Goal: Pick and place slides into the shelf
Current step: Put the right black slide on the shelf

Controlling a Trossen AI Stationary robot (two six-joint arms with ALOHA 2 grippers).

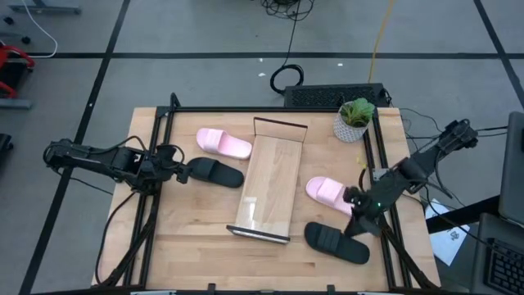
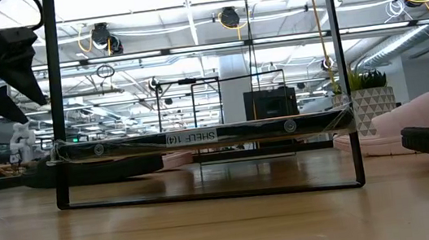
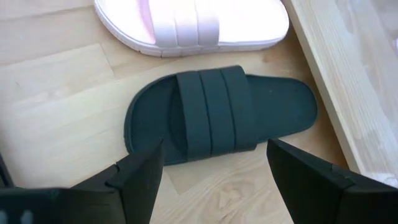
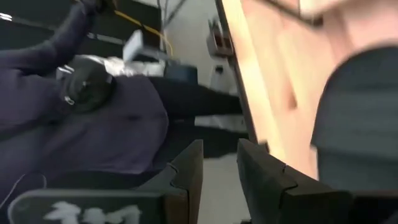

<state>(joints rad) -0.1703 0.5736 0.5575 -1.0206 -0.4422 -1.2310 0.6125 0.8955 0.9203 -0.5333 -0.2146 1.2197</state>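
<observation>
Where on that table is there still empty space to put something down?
The shelf board is bare along its length. The table's near-left corner, below the left black slide, is free too. The right side is crowded: pink slide, black slide, plant.

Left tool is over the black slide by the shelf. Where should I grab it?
Take the black slide across its wide strap, descending from above. It lies flat, sole down, and the strap is its raised part. The left tool hangs open, already straddling that width; the pink slide sits close beside it, so stay centred.

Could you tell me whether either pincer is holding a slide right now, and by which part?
Nothing is held. The left pincer is open above the black slide; the right pincer grips nothing.
</observation>
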